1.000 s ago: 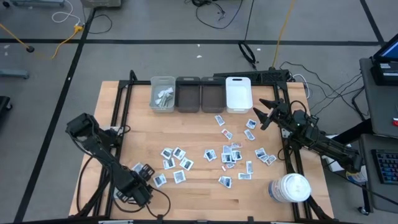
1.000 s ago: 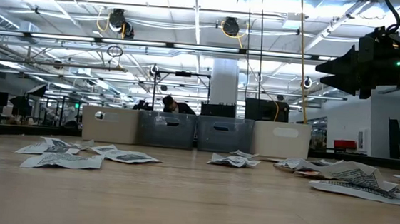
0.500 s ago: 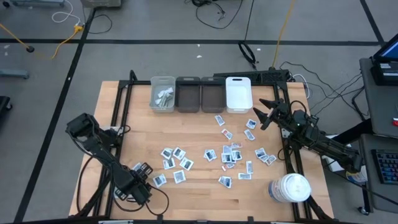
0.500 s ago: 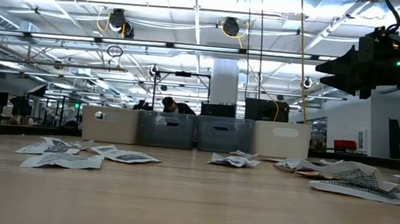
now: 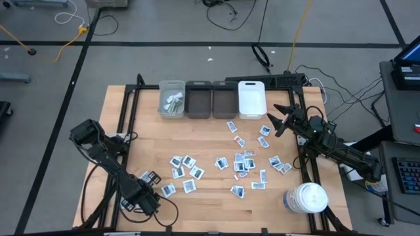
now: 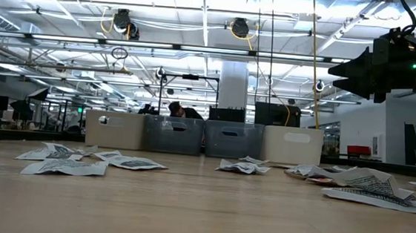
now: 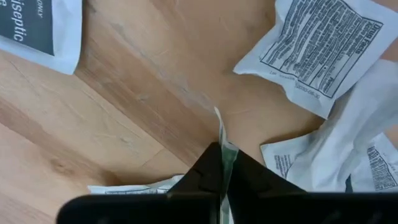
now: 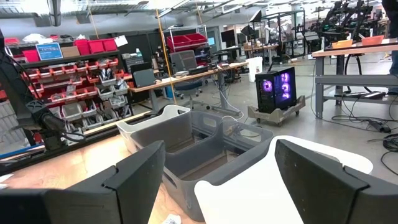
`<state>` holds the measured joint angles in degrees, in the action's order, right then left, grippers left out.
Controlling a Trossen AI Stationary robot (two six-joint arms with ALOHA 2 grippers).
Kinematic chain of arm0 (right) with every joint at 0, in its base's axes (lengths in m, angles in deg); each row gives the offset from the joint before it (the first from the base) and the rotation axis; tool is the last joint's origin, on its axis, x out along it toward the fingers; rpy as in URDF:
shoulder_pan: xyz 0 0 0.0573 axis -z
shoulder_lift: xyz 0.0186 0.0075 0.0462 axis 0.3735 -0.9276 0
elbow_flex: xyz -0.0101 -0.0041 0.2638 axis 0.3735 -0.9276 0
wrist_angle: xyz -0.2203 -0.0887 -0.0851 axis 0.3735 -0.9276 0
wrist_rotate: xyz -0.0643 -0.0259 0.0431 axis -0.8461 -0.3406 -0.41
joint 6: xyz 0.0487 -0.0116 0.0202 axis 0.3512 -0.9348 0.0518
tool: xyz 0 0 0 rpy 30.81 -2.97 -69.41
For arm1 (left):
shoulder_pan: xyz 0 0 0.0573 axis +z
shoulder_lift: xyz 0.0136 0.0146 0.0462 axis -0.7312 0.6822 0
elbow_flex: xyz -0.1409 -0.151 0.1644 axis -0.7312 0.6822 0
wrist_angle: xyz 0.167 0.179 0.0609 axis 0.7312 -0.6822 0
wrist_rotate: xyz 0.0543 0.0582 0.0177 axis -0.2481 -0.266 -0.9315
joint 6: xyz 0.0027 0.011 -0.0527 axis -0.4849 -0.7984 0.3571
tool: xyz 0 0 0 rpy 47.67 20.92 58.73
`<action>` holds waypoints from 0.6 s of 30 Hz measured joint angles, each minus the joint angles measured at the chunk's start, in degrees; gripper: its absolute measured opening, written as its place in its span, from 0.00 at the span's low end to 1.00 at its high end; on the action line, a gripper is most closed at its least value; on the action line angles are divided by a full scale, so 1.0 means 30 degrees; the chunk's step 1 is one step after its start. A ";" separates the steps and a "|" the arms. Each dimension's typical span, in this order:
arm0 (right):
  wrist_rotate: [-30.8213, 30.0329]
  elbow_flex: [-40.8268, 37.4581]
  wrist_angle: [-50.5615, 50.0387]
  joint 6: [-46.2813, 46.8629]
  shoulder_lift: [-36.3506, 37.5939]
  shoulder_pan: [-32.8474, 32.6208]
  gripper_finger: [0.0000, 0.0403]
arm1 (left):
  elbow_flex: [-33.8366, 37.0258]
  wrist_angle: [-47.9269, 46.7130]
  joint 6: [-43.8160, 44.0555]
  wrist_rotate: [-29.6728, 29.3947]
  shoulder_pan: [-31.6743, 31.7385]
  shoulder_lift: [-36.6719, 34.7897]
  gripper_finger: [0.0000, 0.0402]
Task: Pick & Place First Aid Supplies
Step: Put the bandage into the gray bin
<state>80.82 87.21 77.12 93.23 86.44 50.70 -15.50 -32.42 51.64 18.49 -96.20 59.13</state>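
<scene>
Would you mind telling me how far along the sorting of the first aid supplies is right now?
Early days. Done: a few pale pieces already lie in the clear bin at the left end of the row. In hand: the left pincer is shut on the thin edge of a sachet at the table's near-left corner. Left: dozens of sachets scattered across the table. The right pincer waits open beside the white bin.

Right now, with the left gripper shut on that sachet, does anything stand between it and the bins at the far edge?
Nothing visible does. The left gripper pinches a sachet at the table's near left; only flat sachets lie toward the bins.
</scene>
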 joint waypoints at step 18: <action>0.0002 0.0002 -0.0001 0.0000 0.0003 0.0001 0.74 | -0.1870 -0.3490 0.0524 0.0499 0.1831 -0.4720 0.01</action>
<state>80.83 87.22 77.12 93.23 86.45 50.71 -21.11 -42.89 53.21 19.98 -90.70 44.97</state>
